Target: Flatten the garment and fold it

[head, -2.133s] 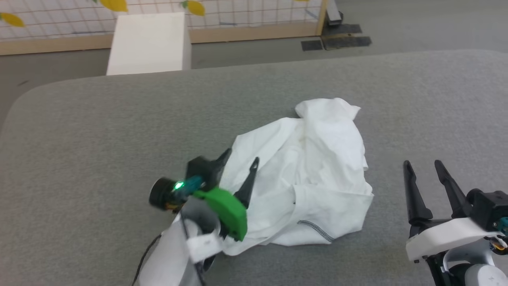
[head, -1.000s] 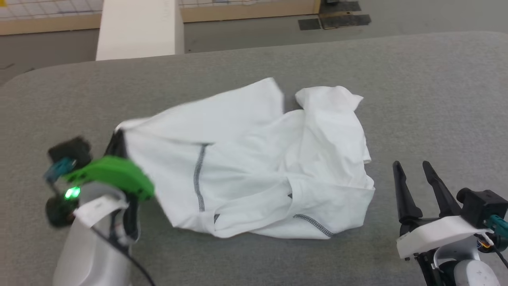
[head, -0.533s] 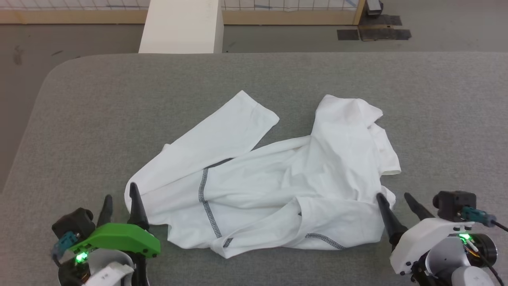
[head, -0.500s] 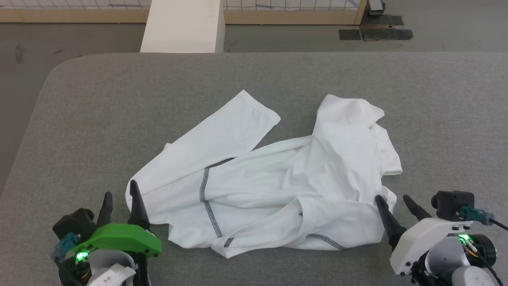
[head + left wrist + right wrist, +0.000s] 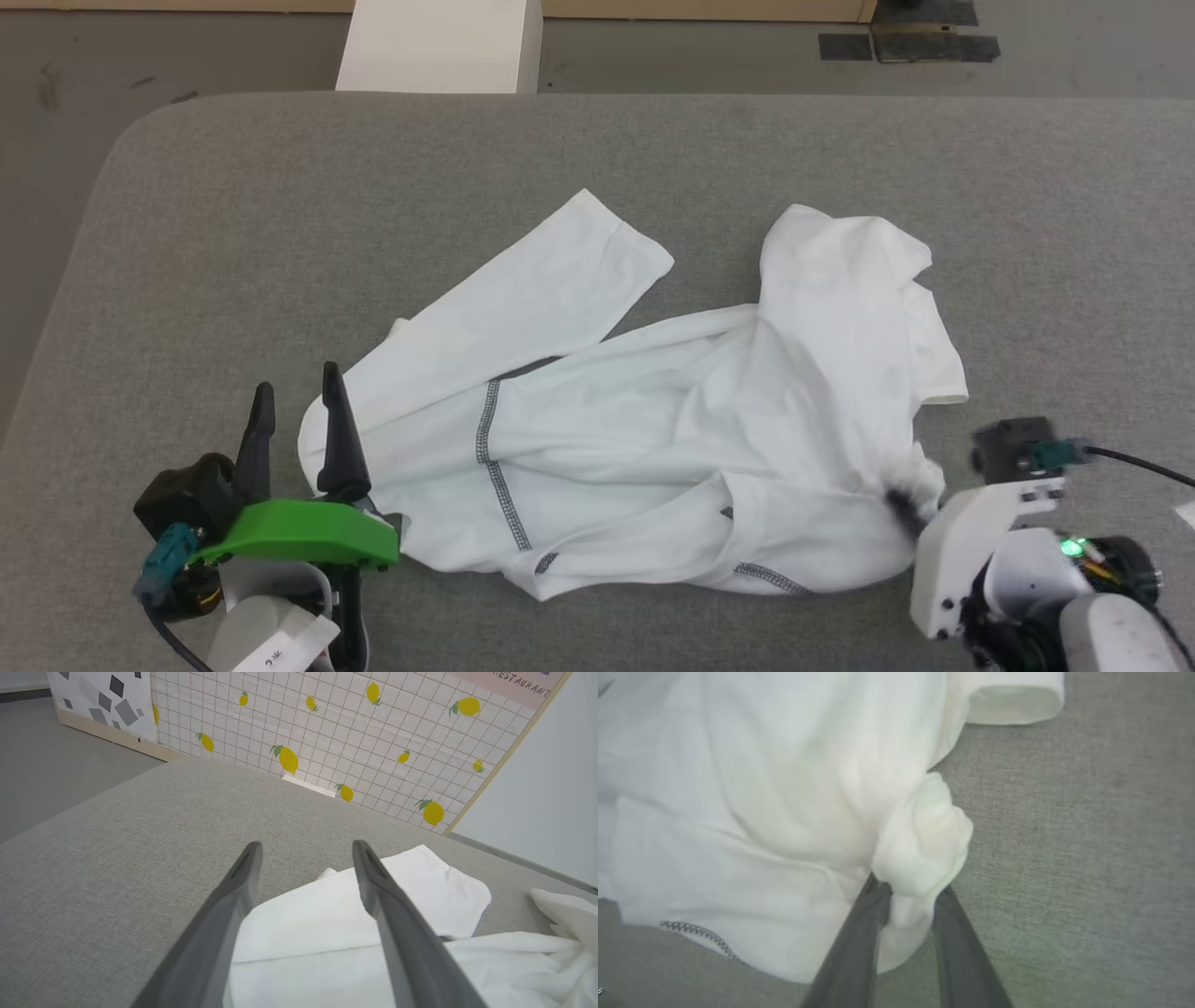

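White garment (image 5: 653, 439) lies crumpled, partly spread, mid grey surface (image 5: 280, 233). Just beside its left edge: left tool (image 5: 297, 378), fingers apart, empty. At its right edge: right tool (image 5: 910, 887) clamped on bunched fabric.

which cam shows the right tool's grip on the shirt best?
Right wrist view: the right tool pinches a bunched wad of the shirt between both fingers. Head view has that wad small at the shirt's right edge, fingers mostly covered. Left wrist view catches the sleeve end instead.
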